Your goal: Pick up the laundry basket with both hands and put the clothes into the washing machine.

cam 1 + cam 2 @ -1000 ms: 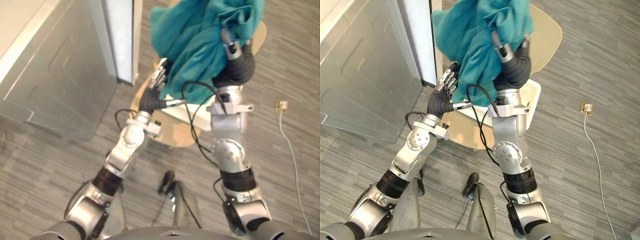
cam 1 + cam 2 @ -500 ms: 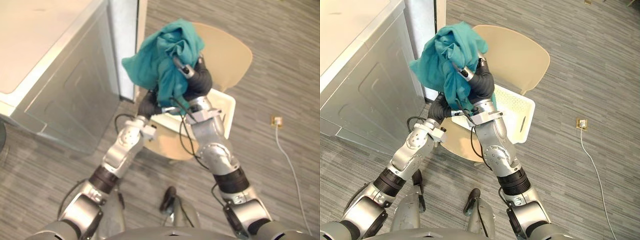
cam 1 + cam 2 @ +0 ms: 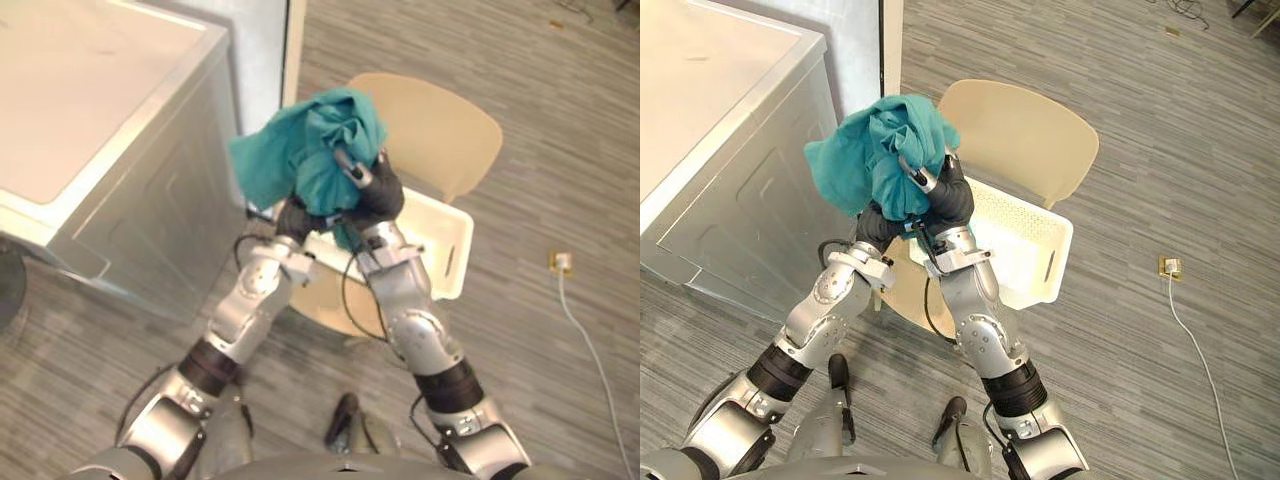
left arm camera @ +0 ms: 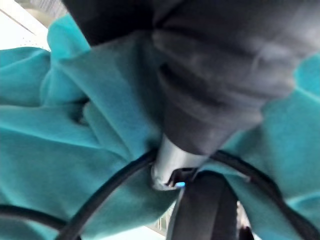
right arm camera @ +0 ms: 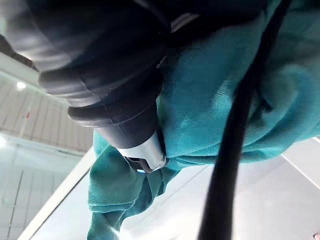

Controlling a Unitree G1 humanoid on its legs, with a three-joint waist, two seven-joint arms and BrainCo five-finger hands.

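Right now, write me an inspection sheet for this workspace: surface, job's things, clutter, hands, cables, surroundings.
Surface: grey striped floor; a beige chair stands on it.
Job's things: teal cloth bunched over both hands, out of the white laundry basket, which sits on the chair seat; washing machine at the robot's left, no opening visible.
Clutter: nothing seen.
Hands: left hand and right hand raised side by side into the cloth; grip hidden by it.
Cables: white cable runs over the floor from a floor socket.
Surroundings: pale wall panel behind the machine.
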